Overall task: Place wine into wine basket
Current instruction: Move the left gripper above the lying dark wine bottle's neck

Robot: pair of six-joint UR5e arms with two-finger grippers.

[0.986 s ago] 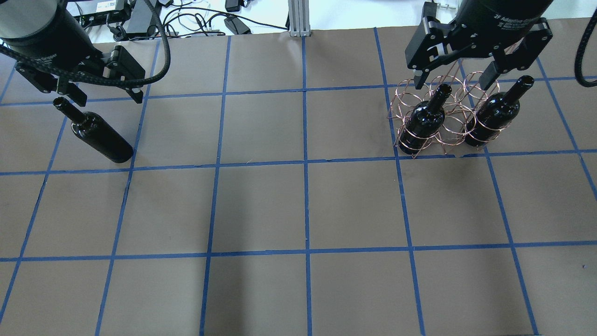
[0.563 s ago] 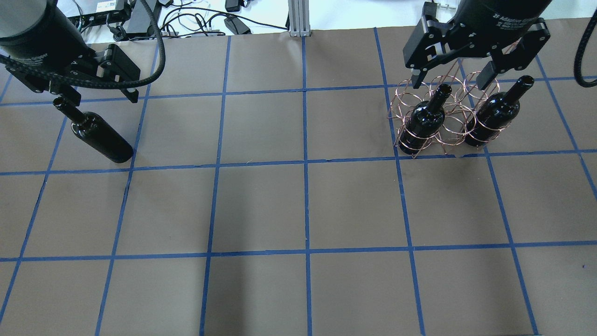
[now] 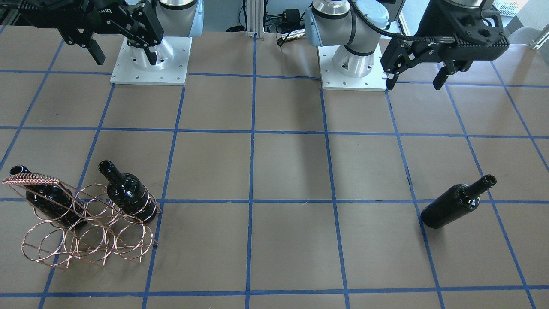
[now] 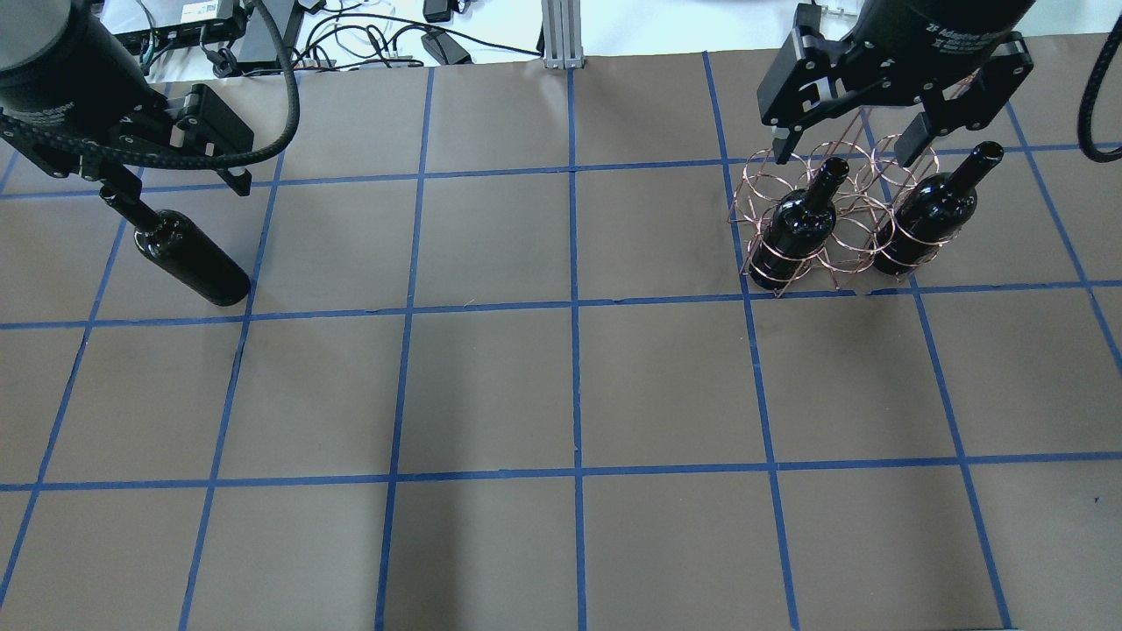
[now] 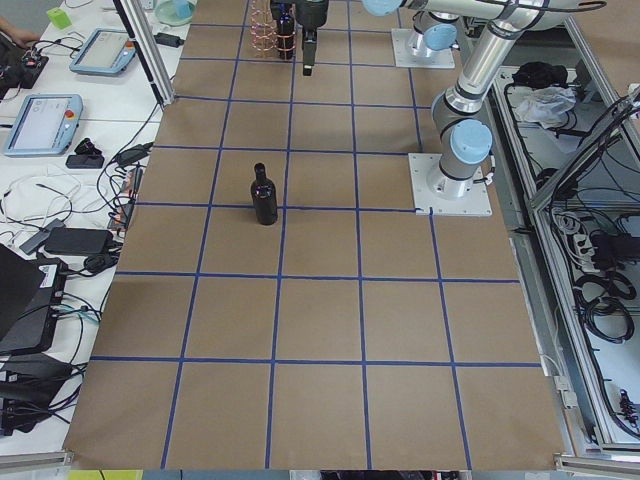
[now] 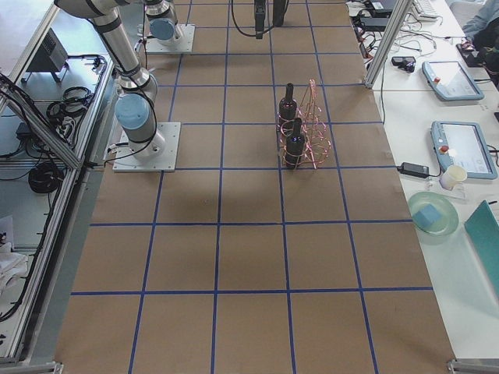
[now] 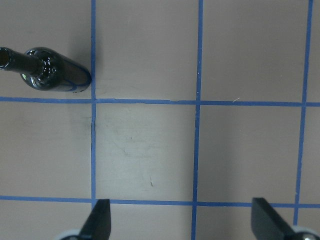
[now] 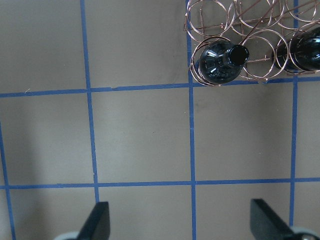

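The left gripper (image 3: 415, 80) is wide open and holds nothing. The wine (image 3: 455, 202) stands up tall on the table (image 3: 291, 244), below it but off to one side, not between the fingers (image 7: 101, 220). The right gripper (image 4: 847, 145), open and empty too, hangs far off by the wine basket (image 3: 88, 221). The left gripper hangs high above the table.

Wine (image 4: 188, 254): glossy black glass, smooth, w/ bright reflections. Wine basket (image 4: 843, 230): thin copper-tone metal wire, shiny. Bench (image 4: 491, 386): matt brown paper-like cover, faint creases, gridded w/ blue tape (image 4: 577, 386).
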